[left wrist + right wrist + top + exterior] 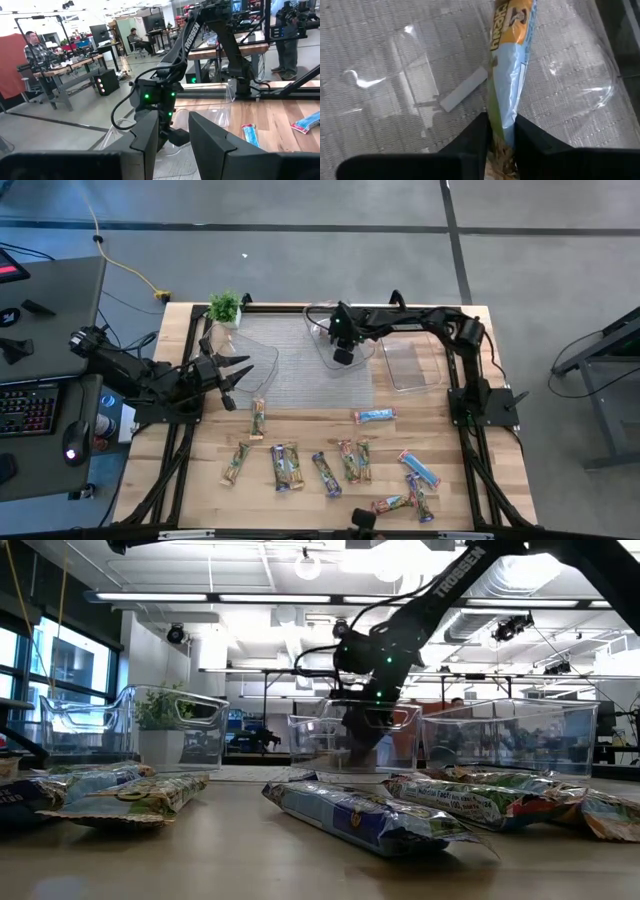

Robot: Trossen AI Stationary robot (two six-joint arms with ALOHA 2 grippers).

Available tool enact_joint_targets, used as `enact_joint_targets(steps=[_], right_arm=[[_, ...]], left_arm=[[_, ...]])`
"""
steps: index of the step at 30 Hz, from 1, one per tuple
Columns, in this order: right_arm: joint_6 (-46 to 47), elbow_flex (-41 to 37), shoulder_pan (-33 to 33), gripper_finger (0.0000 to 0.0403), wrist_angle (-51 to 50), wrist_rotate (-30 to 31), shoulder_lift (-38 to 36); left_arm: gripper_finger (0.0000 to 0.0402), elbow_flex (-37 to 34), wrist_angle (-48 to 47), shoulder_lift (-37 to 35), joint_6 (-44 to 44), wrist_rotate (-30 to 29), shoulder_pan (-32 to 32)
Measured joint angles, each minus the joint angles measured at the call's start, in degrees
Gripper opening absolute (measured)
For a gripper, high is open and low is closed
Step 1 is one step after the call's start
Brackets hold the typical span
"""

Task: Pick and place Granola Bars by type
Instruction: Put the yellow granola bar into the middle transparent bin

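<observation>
**Right arm holds a bar over the middle tub**

The right gripper (501,135) hangs above the middle clear tub (322,313) at the far side of the surface (470,510), its jaws pinching one end of a granola bar (510,75) with a light blue and orange wrapper. In the right wrist view the bar hangs down from the jaws toward the tub floor, which shows only a pale label strip and the grey mat (300,370) beneath. The bar looks not yet let go.

The left gripper (232,380) waits over the left part of the mat, near the left tub (250,350) and a small potted plant (226,307); its jaws are spread and hold nothing.

The other granola bars (287,467) lie flat in a loose row along the near part of the surface, most of them apart from one another, a few at the near right overlapping. One light blue bar (374,416) lies alone, nearer the mat. A third tub (415,365) stands at the far right.

Judging by the wrappers, each bar should be light, slightly bendable and slick. The crimped ends may slip or crumple, so a hold across the narrow width at the middle looks safer, with only modest squeeze so the contents do not crack.
</observation>
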Motion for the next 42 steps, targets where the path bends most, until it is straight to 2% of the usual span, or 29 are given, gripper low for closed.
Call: enact_joint_targets(steps=[7, 16, 29, 36, 42], right_arm=[[-1.8, 0.1, 0.6, 0.0067, 0.5, 7.7, -0.9], [-3.9, 0.1, 0.8, 0.0067, 0.0, 7.2, -1.7], [-7.1, 0.1, 5.0, 0.0067, -1.2, 12.6, -5.5], [-8.8, 0.1, 8.4, 0.0067, 2.6, 15.9, -7.5], [-13.4, 0.1, 10.7, 0.0067, 8.8, 14.4, -8.7]], left_arm=[[0.0103, 0.0, 0.0, 0.0, 0.0, 0.0, 0.0], [0.0103, 0.0, 0.0, 0.0, 0.0, 0.0, 0.0], [0.0103, 0.0, 0.0, 0.0, -1.2, 0.1, 0.0], [0.0103, 0.0, 0.0, 0.0, -2.8, 0.1, 0.0], [0.0103, 0.0, -0.1, 0.0, -2.9, 0.1, 0.0]])
